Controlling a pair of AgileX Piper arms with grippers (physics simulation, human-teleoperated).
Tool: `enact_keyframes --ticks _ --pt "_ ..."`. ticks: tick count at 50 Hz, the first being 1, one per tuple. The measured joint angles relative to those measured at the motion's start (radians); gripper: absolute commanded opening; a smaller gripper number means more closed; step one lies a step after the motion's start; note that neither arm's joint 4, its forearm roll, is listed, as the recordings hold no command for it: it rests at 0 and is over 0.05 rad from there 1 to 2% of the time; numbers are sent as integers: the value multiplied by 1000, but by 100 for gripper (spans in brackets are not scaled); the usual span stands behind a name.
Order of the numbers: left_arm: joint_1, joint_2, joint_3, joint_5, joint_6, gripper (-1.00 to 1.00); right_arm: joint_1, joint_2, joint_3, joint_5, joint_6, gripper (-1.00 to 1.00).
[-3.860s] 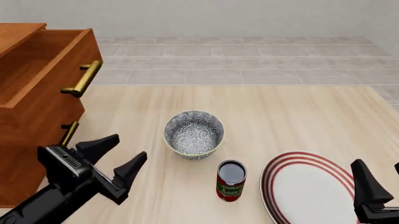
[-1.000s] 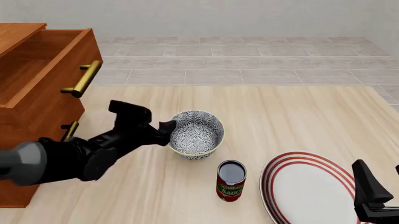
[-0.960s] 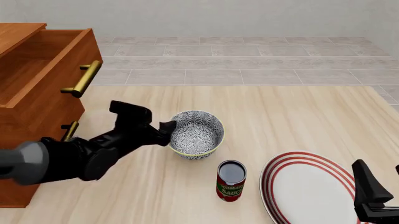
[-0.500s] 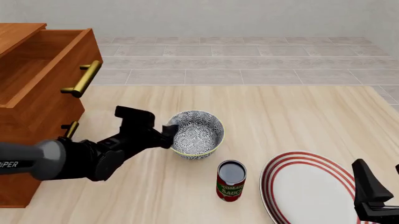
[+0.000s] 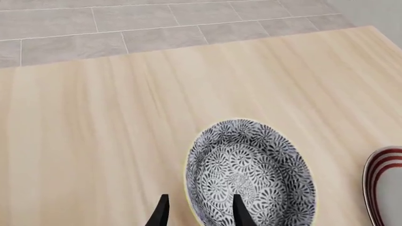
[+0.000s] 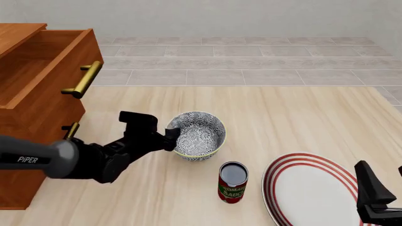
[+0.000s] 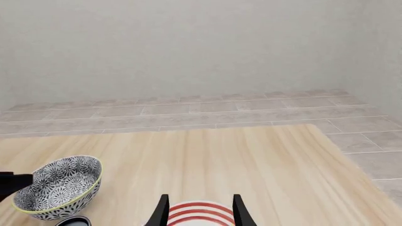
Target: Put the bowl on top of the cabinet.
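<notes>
The bowl point(image 6: 196, 135), blue-grey floral with a cream rim, stands upright on the table at its middle. My left gripper point(image 6: 169, 137) is at the bowl's left side. In the left wrist view the bowl point(image 5: 251, 174) has its near rim between the open left gripper point(image 5: 199, 214), one finger outside the wall and one over the inside. The cabinet point(image 6: 35, 108) stands at the table's left edge, its top point(image 6: 18, 32) partly in view. My right gripper point(image 7: 199, 209) hovers open over the plate at the front right, far from the bowl point(image 7: 60, 186).
The cabinet's top drawer point(image 6: 44, 56) is pulled out, its brass handle point(image 6: 84, 79) sticking toward the table. A red tomato can point(image 6: 233, 181) stands just in front of the bowl. A white plate with red rings point(image 6: 311, 188) lies at the front right.
The left arm has reached from the front left to the bowl and edged closer over the last second until its fingers straddle the rim. Bowl, can, plate and right arm have not moved.
</notes>
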Motion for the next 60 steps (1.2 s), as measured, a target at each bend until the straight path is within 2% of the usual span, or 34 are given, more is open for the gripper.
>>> enact_keyframes --ticks 32,60 --pt "13 99 -25 -56 -36 100 -2 4 4 -7 3 100" --pt "10 132 -54 -76 -50 100 0 1 4 -2 5 100"
